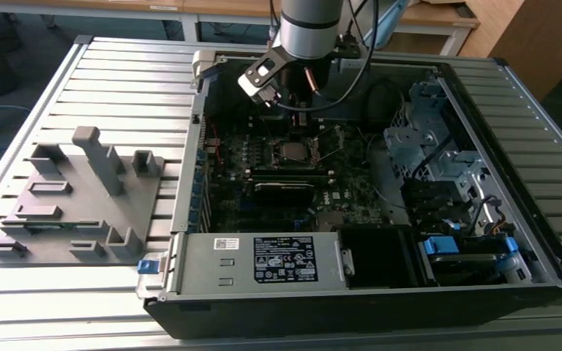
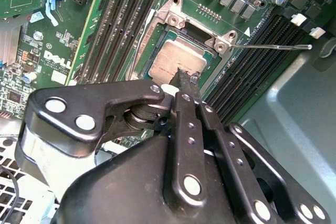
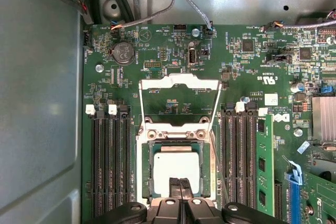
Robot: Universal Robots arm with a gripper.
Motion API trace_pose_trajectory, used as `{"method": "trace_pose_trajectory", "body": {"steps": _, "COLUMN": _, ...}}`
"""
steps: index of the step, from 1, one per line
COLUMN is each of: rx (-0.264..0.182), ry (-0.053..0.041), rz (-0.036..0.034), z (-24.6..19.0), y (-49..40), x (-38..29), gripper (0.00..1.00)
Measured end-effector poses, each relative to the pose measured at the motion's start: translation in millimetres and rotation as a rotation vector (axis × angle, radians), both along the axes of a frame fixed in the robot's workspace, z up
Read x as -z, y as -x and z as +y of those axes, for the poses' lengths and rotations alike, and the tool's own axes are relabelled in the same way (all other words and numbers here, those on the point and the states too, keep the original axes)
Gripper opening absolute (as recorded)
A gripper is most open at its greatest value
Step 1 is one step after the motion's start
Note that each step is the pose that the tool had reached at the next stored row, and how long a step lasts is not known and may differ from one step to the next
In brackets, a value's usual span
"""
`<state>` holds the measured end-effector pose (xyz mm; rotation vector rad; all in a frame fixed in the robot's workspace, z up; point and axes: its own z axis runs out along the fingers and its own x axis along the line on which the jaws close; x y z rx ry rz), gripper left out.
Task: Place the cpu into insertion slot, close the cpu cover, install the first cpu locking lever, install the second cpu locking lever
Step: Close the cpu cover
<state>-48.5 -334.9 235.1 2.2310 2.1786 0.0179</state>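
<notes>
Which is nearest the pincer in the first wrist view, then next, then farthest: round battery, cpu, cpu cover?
1. The cpu, right at the pincer.
2. The cpu cover, swung open beyond the cpu.
3. The round battery, near the board's corner.

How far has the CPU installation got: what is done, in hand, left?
Done: the cpu lies in the insertion slot. In hand: the gripper, fingers together, has its tips at the cpu's edge. Left: the cpu cover stands open; one locking lever sticks out unlatched.
</notes>
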Motion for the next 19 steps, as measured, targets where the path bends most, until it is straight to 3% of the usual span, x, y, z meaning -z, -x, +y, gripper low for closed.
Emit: {"method": "trace_pose_trajectory", "body": {"steps": 19, "rx": 0.000, "ry": -0.0003, "rz": -0.0002, "z": 0.0, "y": 0.0, "x": -6.6, "gripper": 0.10}}
